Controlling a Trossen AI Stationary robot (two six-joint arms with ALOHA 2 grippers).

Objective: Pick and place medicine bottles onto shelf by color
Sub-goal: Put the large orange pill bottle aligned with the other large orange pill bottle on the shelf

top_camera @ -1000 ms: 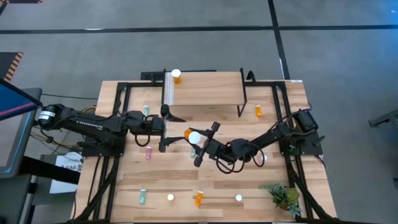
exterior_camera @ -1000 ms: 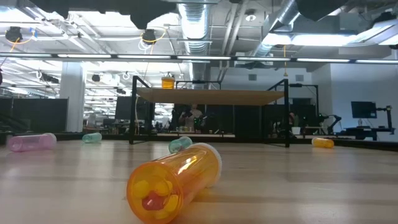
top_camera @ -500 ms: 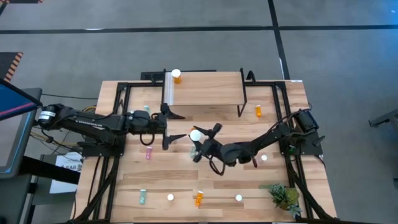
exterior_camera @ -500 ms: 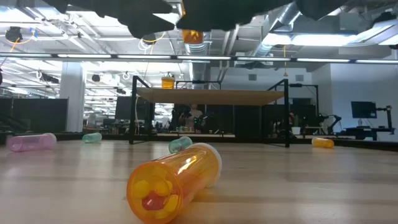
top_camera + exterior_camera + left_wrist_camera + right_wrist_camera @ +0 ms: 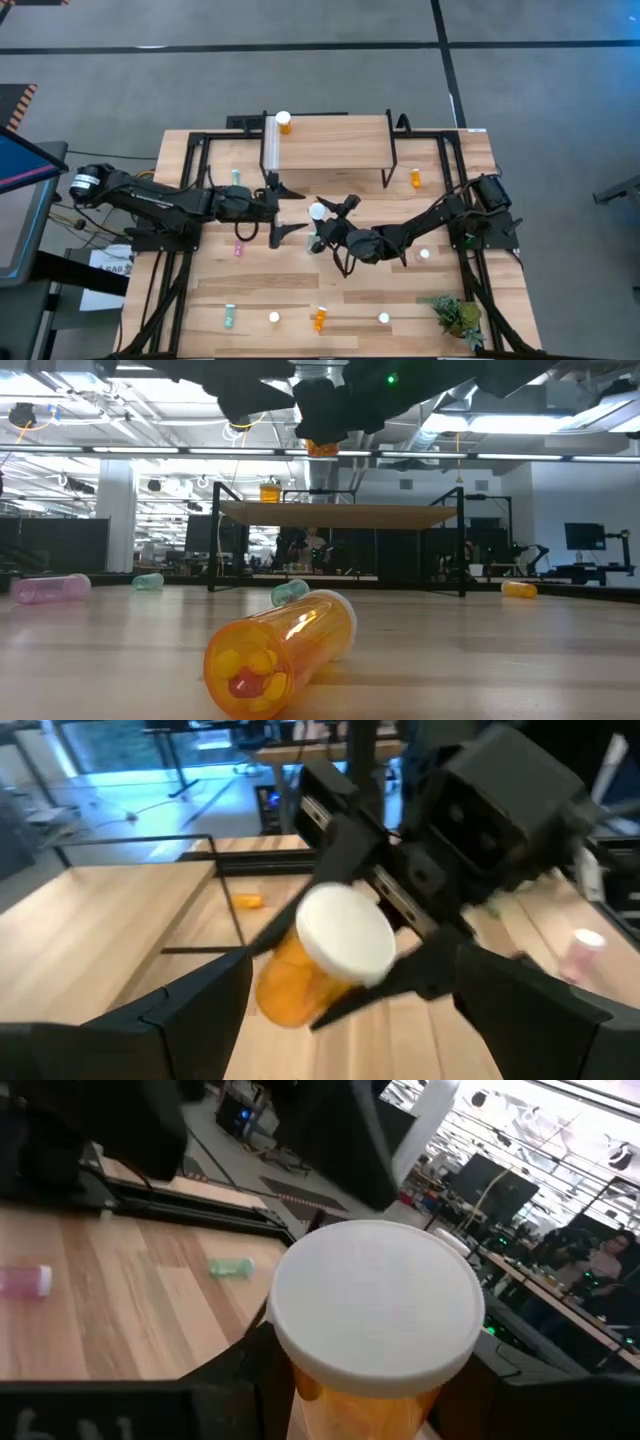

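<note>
A wide orange medicine bottle with a big white lid [image 5: 317,211] hangs in the air over the table's middle, with my right gripper [image 5: 327,224] shut on it. My left gripper [image 5: 285,210] stands open just left of it, its fingers [image 5: 190,1010] spread on either side of the lid [image 5: 345,935] and clear of it. The shelf [image 5: 325,140] stands at the far middle on its black legs, and one orange bottle [image 5: 284,122] stands upright on its left far corner. Other bottles lie scattered on the table. My right gripper pinches the bottle's orange body [image 5: 290,985] just below the lid between its two fingers [image 5: 340,850], coming about level from the table's right. The bottle is lifted clear of the table, its white lid [image 5: 380,1310] turned up.
On the table lie an orange bottle [image 5: 415,178] right of the shelf, a teal one [image 5: 236,177], a pink one [image 5: 238,246], and several more along the near edge, among them an orange one [image 5: 285,650]. A green plant [image 5: 457,315] stands near right.
My right gripper has sunk a little and turned its wrist, so the bottle's lid now faces up. My left gripper has gone toward the table's right, closing on the bottle, and has stayed open.
</note>
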